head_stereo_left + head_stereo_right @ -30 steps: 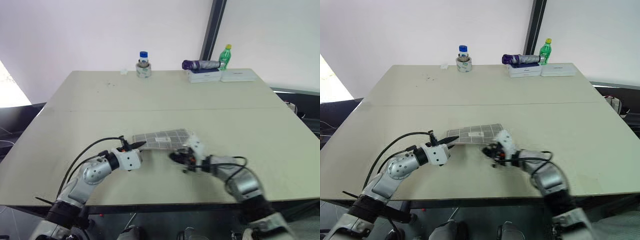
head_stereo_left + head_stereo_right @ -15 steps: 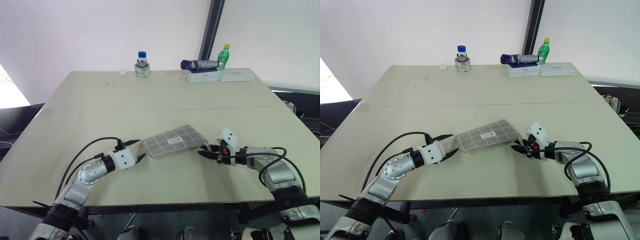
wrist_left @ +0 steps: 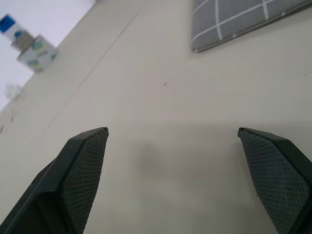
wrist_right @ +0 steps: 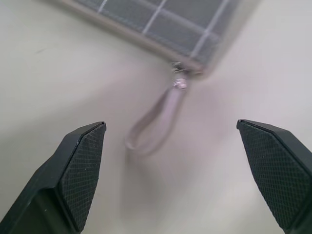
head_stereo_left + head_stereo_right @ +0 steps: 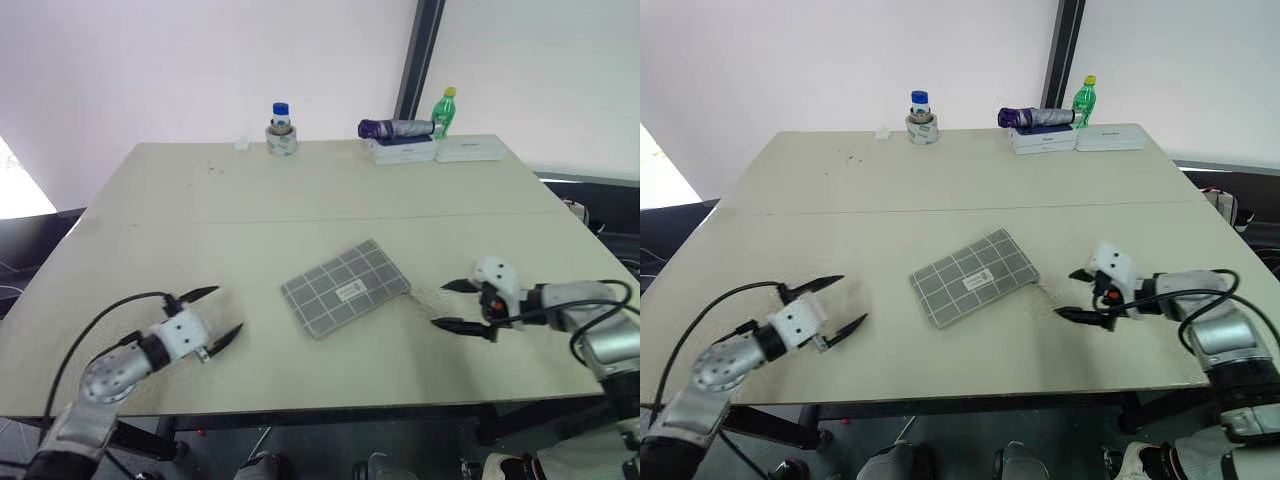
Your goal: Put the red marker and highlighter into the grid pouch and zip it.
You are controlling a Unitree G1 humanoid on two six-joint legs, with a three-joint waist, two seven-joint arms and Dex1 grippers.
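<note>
I'm looking over a big beige table [image 5: 300,200], w/ a thin seam running across its far half. Behind it a plain white wall [image 5: 200,60], split by a dark upright post [image 5: 417,50] right of centre. Along the far edge: a small jar w/ blue lid [image 5: 280,130], a tiny white bit [image 5: 240,145] beside it, two flat white boxes [image 5: 440,150] w/ a rolled purple umbrella [image 5: 395,128] on top, and a green bottle [image 5: 445,108]. Bright light at far left [image 5: 20,180]. Dark floor below the near edge.
</note>
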